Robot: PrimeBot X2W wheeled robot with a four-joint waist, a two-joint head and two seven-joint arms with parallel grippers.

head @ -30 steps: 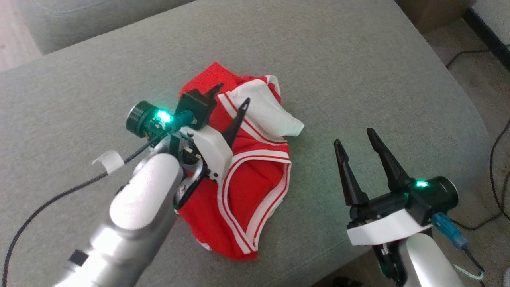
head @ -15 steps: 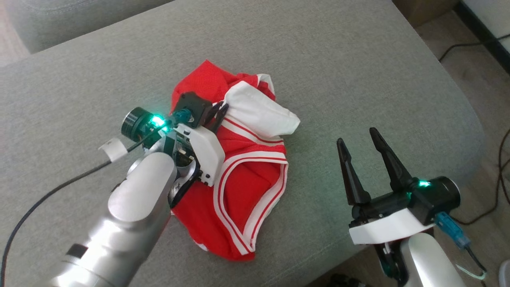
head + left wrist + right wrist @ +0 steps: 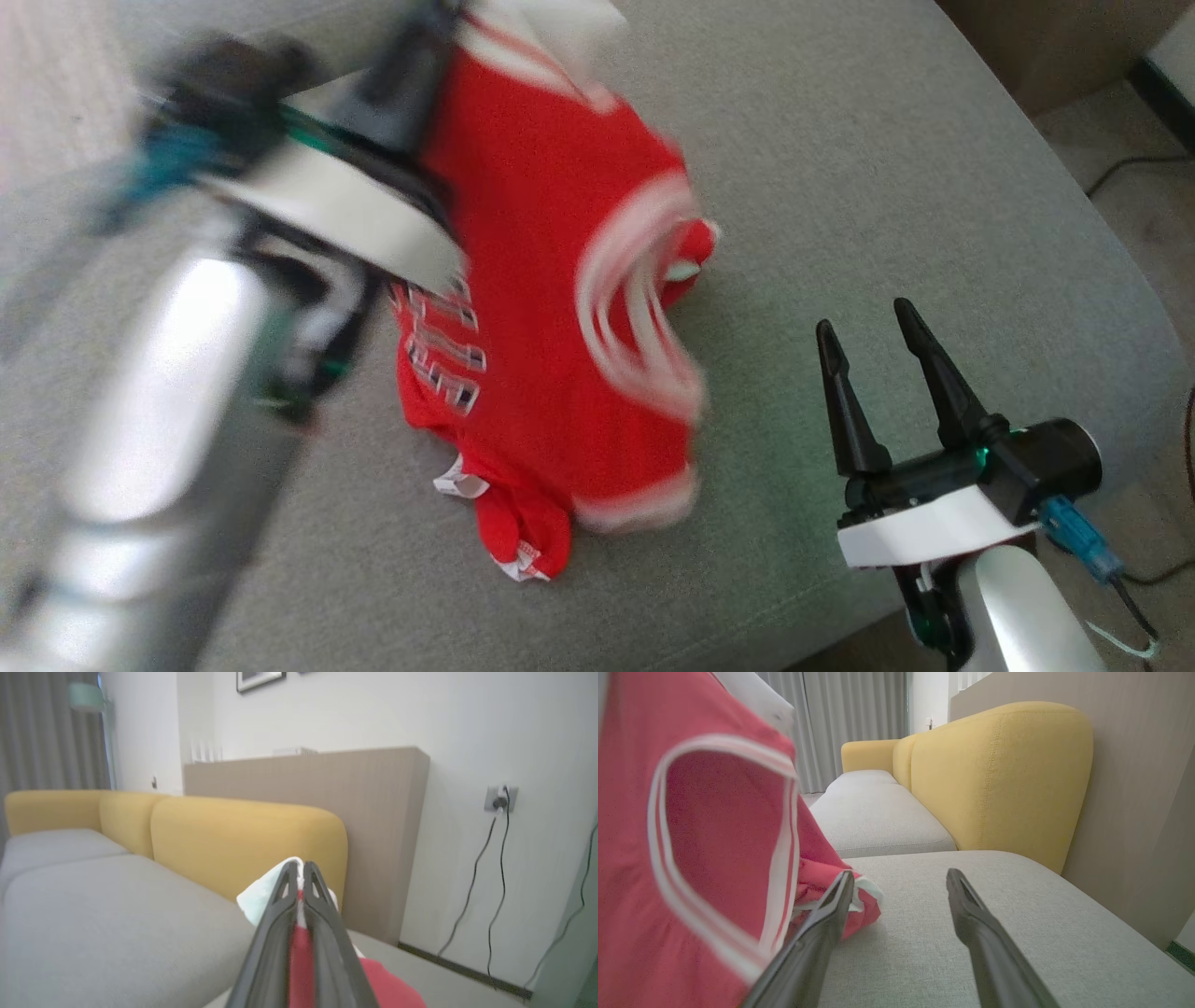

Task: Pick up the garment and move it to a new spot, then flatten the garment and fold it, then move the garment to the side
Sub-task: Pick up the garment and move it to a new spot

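The left pincer [image 3: 297, 870] is clamped shut on the garment [image 3: 551, 308]. In the left wrist view its two dark fingers [image 3: 275, 933] rise from the bottom middle, pressed together, with a strip of red cloth between them and a fold of white cloth sticking out around the tips. In the head view this pincer and its silver forearm [image 3: 159, 411] fill the upper left and left side, badly blurred.

The garment is a red sleeveless jersey with white trim. In the head view it hangs from the top middle of the frame down to the lower middle. Its upper part is raised and blurred, while its lowest corner, with a small white tag, looks to rest on the grey sofa seat [image 3: 887, 168]. A white-edged armhole shows on its right side, and pale lettering, too smeared to read, on its left.

The right pincer [image 3: 866, 317] sits at the lower right of the head view. Its fingers are spread wide apart, pointing up the frame and holding nothing. It is near the garment's right edge, with bare cushion between them. In the right wrist view the red cloth takes up the left half of the frame. That pincer's left finger [image 3: 822, 933] overlaps a crumpled red and white fold low on the seat; whether they touch cannot be told.

A yellow backrest [image 3: 999, 774] runs behind the seat. Two dark cables [image 3: 472, 896] hang from a wall socket [image 3: 501, 798] at the right of the left wrist view.
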